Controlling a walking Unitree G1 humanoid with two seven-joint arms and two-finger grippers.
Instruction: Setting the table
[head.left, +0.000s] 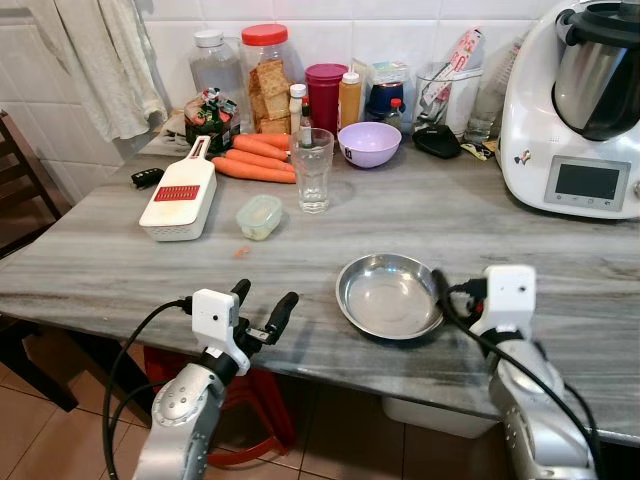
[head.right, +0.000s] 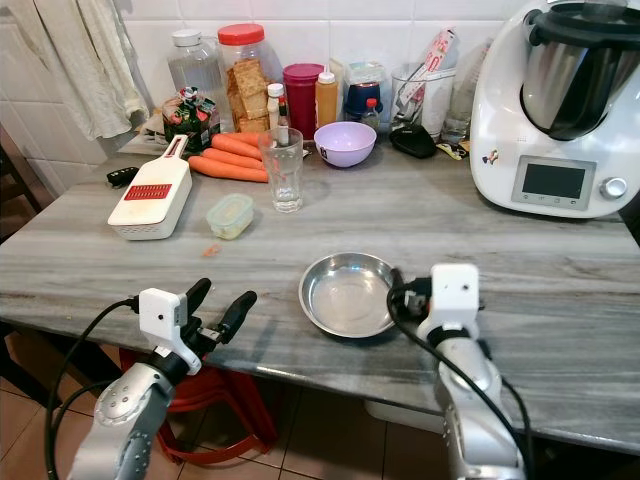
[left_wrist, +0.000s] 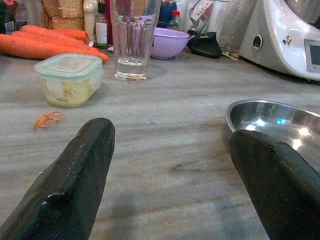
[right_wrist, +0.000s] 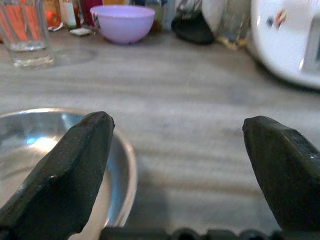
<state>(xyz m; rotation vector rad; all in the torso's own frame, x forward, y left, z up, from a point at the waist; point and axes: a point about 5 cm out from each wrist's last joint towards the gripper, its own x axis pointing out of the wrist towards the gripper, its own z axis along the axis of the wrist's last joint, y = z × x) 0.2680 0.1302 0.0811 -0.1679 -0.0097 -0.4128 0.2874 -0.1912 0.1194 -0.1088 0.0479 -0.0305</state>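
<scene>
A shallow steel plate lies near the front edge of the grey marble table. My right gripper is open at the plate's right rim, with one black finger over the rim and the other clear of it. My left gripper hangs open at the table's front edge, left of the plate and holding nothing. Further back stand an empty clear glass and a purple bowl.
A white slicer, a small lidded container and carrots lie at the left. Jars and bottles line the tiled wall. A large white kitchen machine stands at the back right. A red stool sits under the table.
</scene>
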